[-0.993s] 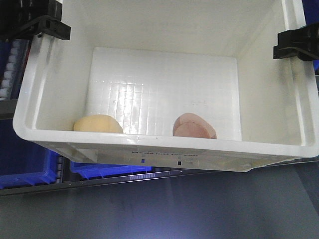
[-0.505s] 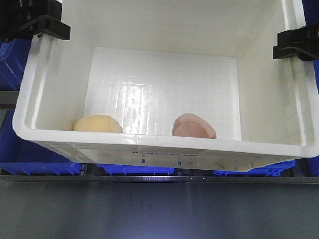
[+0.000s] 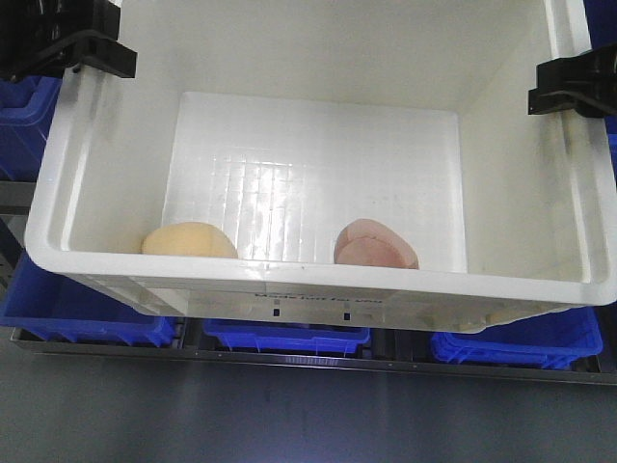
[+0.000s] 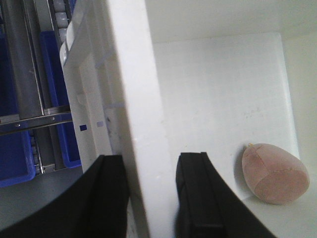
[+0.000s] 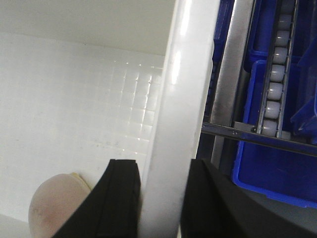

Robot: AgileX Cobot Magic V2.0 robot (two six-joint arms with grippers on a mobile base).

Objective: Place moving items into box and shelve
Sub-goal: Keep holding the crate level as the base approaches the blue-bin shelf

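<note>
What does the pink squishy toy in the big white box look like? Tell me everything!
The pink toy is a soft-looking, rounded bun shape in pale pink, with faint seam lines across its top. No face shows from here. It sits on the gridded floor of the white box, right of the middle, against the near wall, which hides its lower part. It lies apart from the cream toy, and nothing grips it.

Warehouse: blue bins [image 3: 284, 338], roller rack [image 5: 276, 74]

Overhead front; wrists close on box [image 3: 106, 183]
</note>
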